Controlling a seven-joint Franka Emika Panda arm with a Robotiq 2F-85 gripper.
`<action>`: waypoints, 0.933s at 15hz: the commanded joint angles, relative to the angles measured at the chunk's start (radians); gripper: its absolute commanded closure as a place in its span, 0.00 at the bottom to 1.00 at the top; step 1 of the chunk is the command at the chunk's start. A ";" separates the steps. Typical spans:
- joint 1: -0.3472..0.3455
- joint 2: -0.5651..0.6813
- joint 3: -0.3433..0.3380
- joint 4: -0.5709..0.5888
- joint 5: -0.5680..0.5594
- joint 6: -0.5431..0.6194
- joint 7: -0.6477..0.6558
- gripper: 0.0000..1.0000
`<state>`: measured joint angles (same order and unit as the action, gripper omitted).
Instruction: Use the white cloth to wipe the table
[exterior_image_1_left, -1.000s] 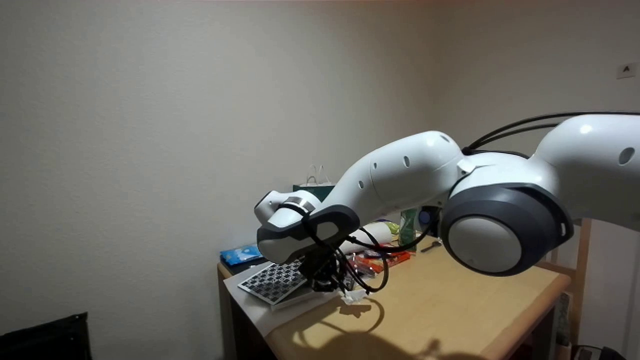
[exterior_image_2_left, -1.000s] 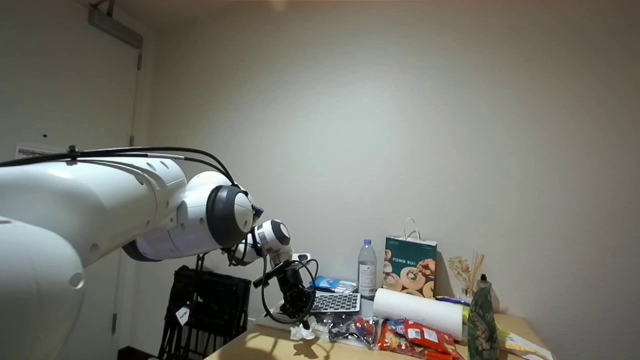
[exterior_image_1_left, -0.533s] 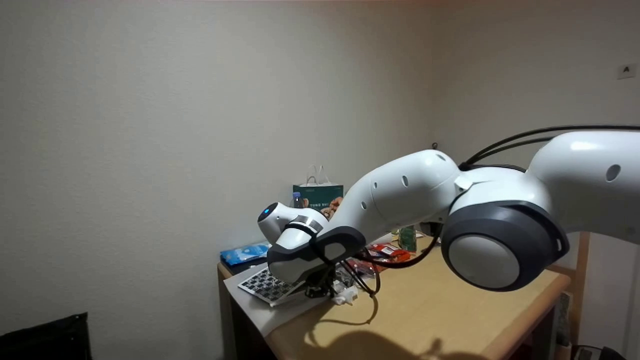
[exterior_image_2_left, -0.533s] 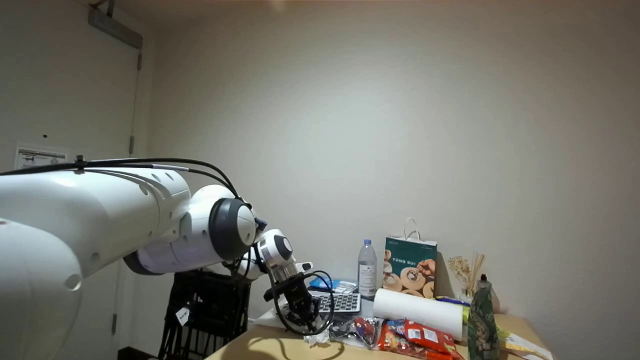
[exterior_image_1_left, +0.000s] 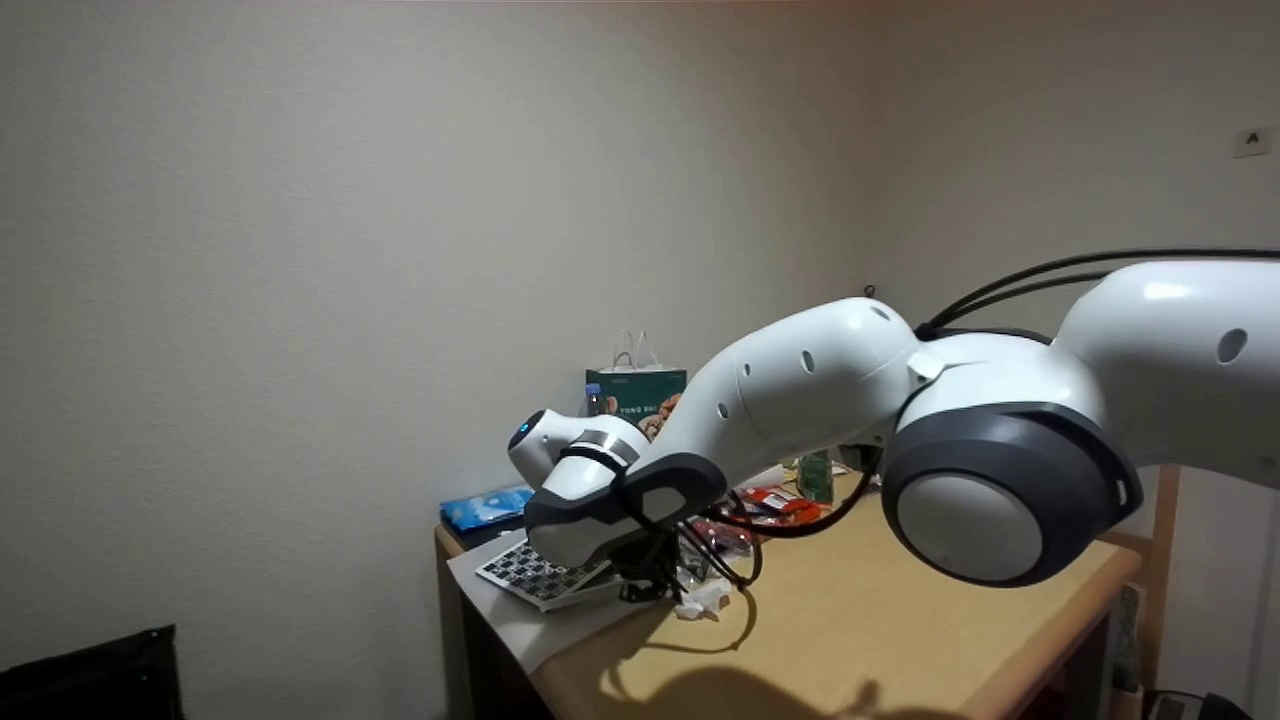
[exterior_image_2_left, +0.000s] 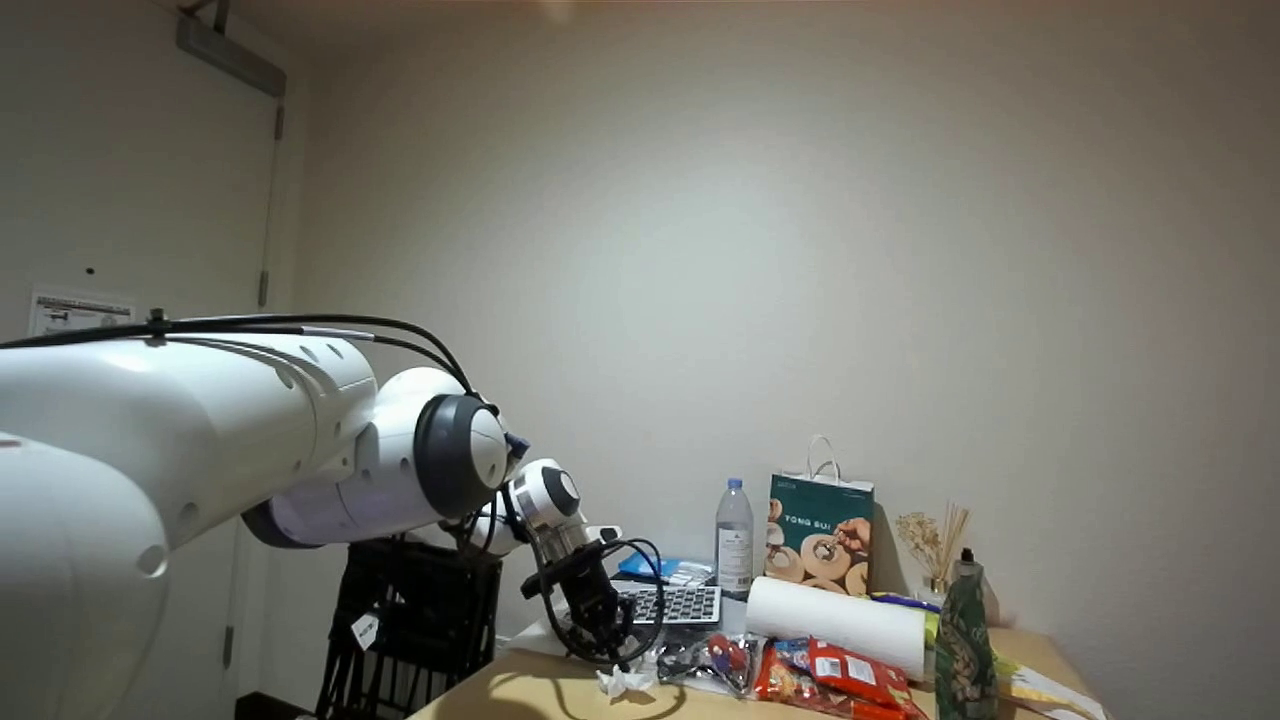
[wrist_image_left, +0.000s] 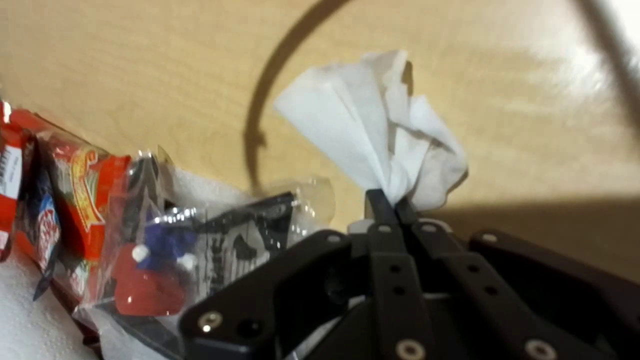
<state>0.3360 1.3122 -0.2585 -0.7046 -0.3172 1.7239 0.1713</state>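
The white cloth is crumpled and fans out from my fingertips over the wooden table in the wrist view. My gripper is shut on one end of it. The cloth also shows in both exterior views, low at the tabletop just below the gripper. It appears to touch the table. In the exterior views the fingers are dark and partly hidden by the wrist and cables.
Beside the gripper lie a clear plastic packet, red snack bags and a white roll. A keyboard-like panel, a bottle, a green paper bag and a green pouch stand or lie farther back.
The arm has come down, bringing the held cloth from above the table to its surface. Over the last half second the gripper and cloth have shifted slightly sideways. The gripper stays shut.
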 joint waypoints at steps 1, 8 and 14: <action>0.047 -0.017 -0.019 -0.020 -0.011 -0.217 -0.003 0.97; 0.063 0.007 -0.030 0.000 -0.006 -0.278 0.039 0.97; 0.024 0.024 0.022 -0.054 -0.004 0.043 -0.153 0.97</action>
<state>0.3970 1.3326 -0.2789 -0.7060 -0.3372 1.6124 0.0944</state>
